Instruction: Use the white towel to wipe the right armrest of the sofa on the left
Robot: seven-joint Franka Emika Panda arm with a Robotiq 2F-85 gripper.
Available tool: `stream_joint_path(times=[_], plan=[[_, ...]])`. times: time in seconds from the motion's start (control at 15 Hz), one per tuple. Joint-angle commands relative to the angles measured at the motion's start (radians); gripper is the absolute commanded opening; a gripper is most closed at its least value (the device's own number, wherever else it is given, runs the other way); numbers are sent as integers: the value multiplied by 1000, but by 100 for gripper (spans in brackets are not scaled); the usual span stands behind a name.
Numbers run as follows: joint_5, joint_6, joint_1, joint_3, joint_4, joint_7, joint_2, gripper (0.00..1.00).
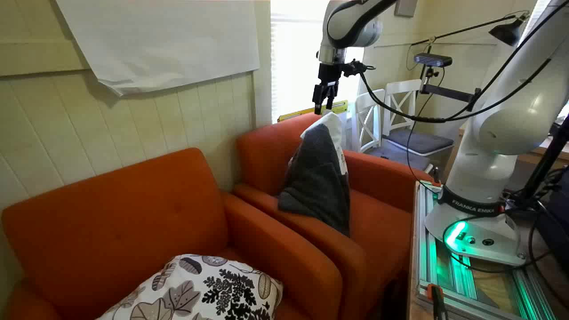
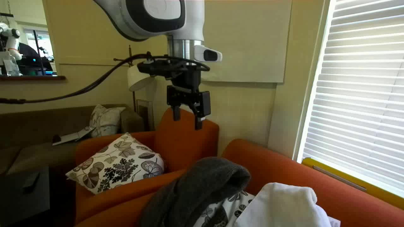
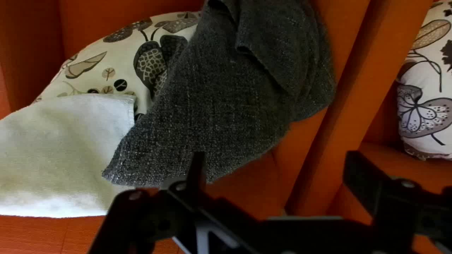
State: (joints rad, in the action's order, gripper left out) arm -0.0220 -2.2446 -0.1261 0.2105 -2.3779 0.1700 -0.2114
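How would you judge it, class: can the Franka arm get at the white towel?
Probably yes: the gripper hangs open and empty, nothing visible stands between it and the white towel, and much of the towel lies uncovered. The dark grey cloth seems to overlap only one edge.

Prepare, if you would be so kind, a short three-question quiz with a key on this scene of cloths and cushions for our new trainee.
1. True or false: the jaws stand open and grip nothing.
2. In the wrist view, what colour is the towel that lies toward the picture's left edge, next to the dark grey cloth? A, blue; B, white; C, green.
3. Fill the gap: in the wrist view, ___ patterned cushions can be seen.

Key: 1, true; 2, B, the white towel; 3, two.
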Motion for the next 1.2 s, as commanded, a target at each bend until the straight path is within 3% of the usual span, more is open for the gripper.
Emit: stream_joint_path(times=[0.0,0.33,0.8,1.13], plan=[[3,2,-10,-10,1,2,1,100],[10,-22,-13,-11,12,-29,22,100],[-80,-162,-84,3,177,-383,260,100],[-95,-134,-114,72,303,-568,435,100]])
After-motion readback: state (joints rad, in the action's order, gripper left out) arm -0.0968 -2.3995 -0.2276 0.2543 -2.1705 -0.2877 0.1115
